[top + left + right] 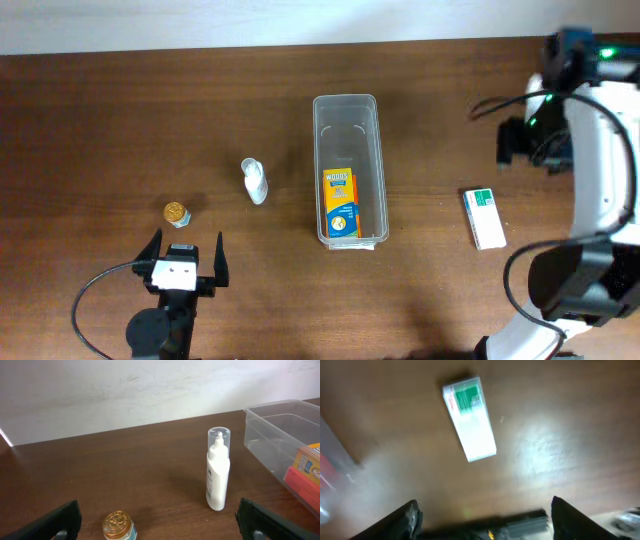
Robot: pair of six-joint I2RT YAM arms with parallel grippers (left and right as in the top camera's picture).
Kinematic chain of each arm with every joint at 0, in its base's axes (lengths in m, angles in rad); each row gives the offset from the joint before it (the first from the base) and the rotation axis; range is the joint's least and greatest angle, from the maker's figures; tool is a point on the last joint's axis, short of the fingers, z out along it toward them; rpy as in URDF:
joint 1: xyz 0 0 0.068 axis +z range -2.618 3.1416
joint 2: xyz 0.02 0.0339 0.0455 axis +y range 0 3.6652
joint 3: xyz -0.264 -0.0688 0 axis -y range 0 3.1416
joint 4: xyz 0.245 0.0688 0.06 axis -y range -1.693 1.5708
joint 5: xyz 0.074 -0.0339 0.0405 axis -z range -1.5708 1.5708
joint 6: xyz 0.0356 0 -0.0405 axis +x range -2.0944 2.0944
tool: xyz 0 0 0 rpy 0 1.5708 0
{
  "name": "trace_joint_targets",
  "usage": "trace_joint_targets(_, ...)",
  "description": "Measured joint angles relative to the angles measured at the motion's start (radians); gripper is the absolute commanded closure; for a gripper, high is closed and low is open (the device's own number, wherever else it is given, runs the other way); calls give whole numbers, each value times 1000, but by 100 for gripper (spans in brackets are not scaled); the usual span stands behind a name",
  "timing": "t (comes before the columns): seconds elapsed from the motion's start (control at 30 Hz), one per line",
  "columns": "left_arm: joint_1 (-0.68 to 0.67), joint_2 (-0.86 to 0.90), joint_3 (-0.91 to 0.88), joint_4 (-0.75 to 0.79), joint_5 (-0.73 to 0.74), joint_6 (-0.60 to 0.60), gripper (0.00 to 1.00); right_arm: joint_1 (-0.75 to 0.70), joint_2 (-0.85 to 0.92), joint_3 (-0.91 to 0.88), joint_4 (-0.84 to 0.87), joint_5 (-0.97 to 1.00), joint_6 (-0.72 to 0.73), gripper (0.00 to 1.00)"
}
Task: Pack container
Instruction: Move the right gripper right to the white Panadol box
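Note:
The clear plastic container point(347, 110) lies lengthwise at the table's middle, with an orange and yellow box point(341, 203) in its near end. My left gripper point(187, 257) is open and empty, just in front of a small gold-lidded jar point(177, 212). In the left wrist view the jar point(119, 526) stands between the open fingers point(157, 522), with an upright white bottle point(218, 470) and the container point(280, 420) beyond. My right gripper point(512, 145) is open and empty, raised at the far right. Its blurred view point(485, 517) looks down on a white and green box point(469, 418).
The white bottle point(254, 180) stands left of the container. The white and green box point(484, 216) lies flat on the table right of the container. The right arm's white links point(600, 170) and cables run along the right edge. A pale wall borders the far side.

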Motion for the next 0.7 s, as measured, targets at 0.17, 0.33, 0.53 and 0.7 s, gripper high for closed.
trace_joint_targets(0.17,0,0,0,0,0,0,0,13,8,-180,39,2,-106,12)
trace_joint_targets(0.33,0,0,0,0,0,0,1,13,8,-320,172,3,-193,9)
trace_joint_targets(0.53,0,0,0,0,0,0,1,10,8,-473,377,3,-262,9)
trace_joint_targets(0.7,0,0,0,0,0,0,1,10,8,-579,515,2,-284,5)
